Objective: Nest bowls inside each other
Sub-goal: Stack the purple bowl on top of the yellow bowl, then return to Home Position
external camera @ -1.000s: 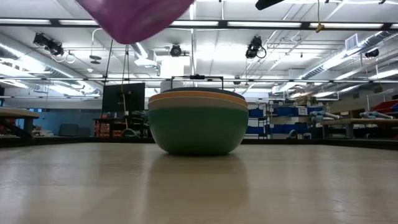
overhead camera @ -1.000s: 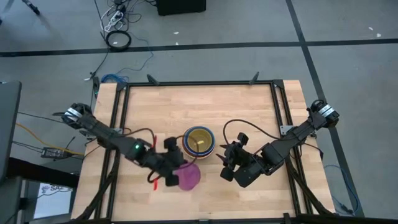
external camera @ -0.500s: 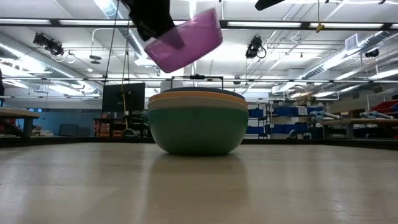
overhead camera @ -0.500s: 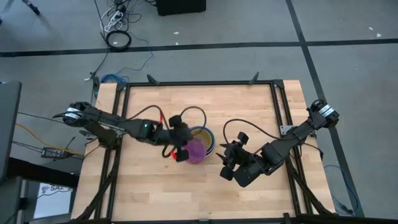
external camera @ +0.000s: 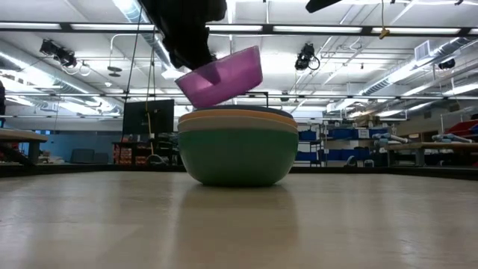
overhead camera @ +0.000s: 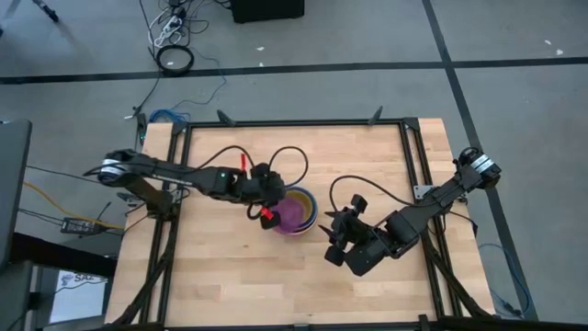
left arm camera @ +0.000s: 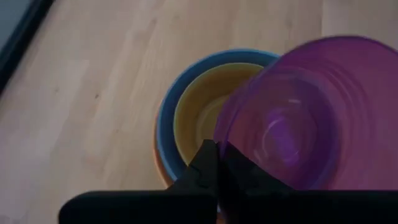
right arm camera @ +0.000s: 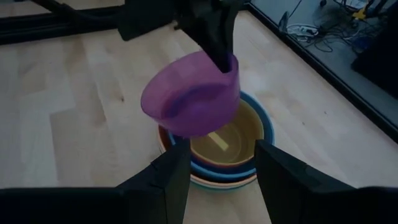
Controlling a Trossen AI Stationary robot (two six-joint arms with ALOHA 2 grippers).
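Note:
A magenta bowl (overhead camera: 294,218) hangs tilted, mouth up, just above a stack of nested bowls (external camera: 237,147), and my left gripper (overhead camera: 267,210) is shut on it. The stack stands on its base at the table's middle. It is teal-green outside in the low view and shows a blue rim (left arm camera: 163,118) around a yellow inner bowl (left arm camera: 198,118) from above. The magenta bowl (right arm camera: 189,96) covers part of the stack's mouth. My right gripper (right arm camera: 217,180) stands open to the right of the stack, facing it, with nothing between its fingers. My left gripper pinches the magenta bowl's rim (right arm camera: 227,67) on the side toward the table's left, between its two fingers (left arm camera: 208,163). The fingers slant down from the left. The bowl (external camera: 222,77) is lifted clear of the stack, tilted, its free side higher.
Bare wooden tabletop (overhead camera: 230,276) lies all round the stack inside a black frame (overhead camera: 294,122). The right arm (overhead camera: 432,207) reaches in from the right edge. Cables lie on the floor beyond the far edge.
My left gripper has carried the magenta bowl from nearer the table's front edge toward the far edge, and it now hangs over the stack. The bowl has stayed lifted and now hangs closer above the stack's rim.

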